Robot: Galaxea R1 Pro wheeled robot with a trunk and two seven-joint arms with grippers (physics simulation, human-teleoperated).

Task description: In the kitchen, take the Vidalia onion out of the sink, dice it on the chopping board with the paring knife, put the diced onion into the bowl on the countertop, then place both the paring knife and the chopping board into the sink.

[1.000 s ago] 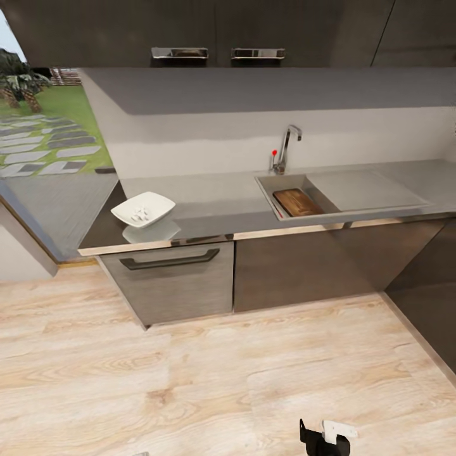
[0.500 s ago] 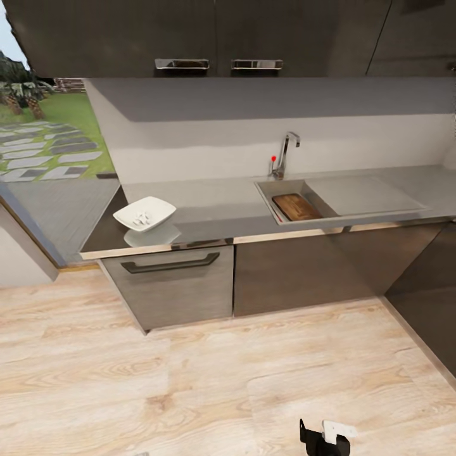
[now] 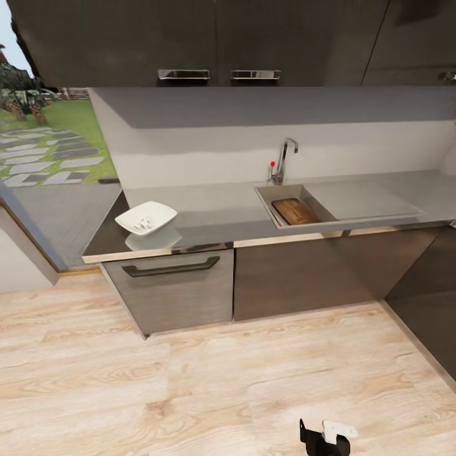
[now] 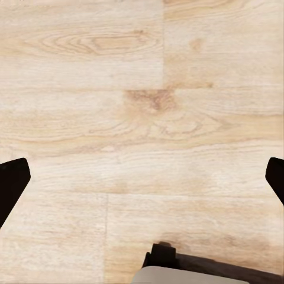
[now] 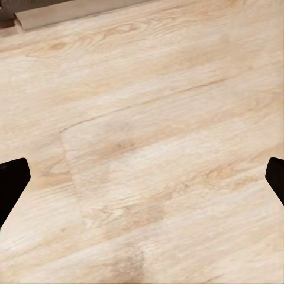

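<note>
Two claws spread wide over floor; chopping board [image 3: 295, 211] flat in sink [image 3: 269, 193], long axis toward backsplash.

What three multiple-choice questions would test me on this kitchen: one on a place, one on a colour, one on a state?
1. Where is the board?
A. in the sink
B. on the floor
C. beside the bowl

2. What colour is the bowl?
A. red
B. white
C. black

3. How is the left gripper?
A. shut on a knife
B. shut on the bowl
C. open

Answers: 1 A, the board lies in the basin. 2 B, it is glossy white. 3 C, its fingers stand wide apart over bare floor.
</note>
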